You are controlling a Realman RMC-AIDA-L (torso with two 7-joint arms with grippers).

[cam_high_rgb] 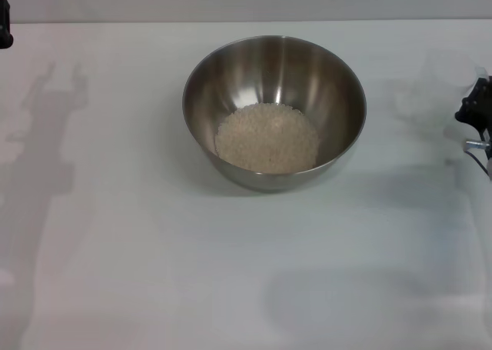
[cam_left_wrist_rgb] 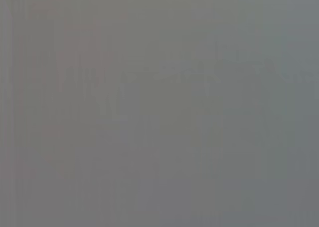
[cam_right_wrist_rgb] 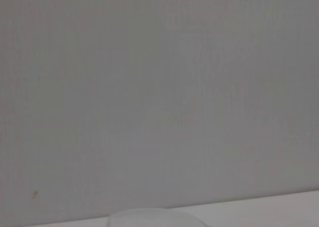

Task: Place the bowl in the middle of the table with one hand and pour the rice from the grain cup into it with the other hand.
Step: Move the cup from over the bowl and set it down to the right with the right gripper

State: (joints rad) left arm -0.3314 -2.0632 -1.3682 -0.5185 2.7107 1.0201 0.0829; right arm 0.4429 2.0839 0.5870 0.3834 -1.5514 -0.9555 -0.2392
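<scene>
**A:** What's out there? Count it off.

**B:** One bowl (cam_high_rgb: 274,111), one heap of rice (cam_high_rgb: 267,138) inside it, one cup (cam_high_rgb: 438,85). The bowl sits upright near the middle of the counter (cam_high_rgb: 154,250), mouth straight up, round, so no long axis. The rice lies on the bowl's bottom.

**A:** And the cup?

**B:** Clear and faint, standing on the counter toward my right edge, well apart from the bowl. I can't tell which way its handle points.

**A:** Your hands?

**B:** My right hand (cam_high_rgb: 478,113) is at the right edge, just beside the cup; it's closed, but whether it's touching the cup, I can't tell. My left hand (cam_high_rgb: 4,21) peeks in at the far left corner, well apart from the bowl; grip unreadable.
</scene>
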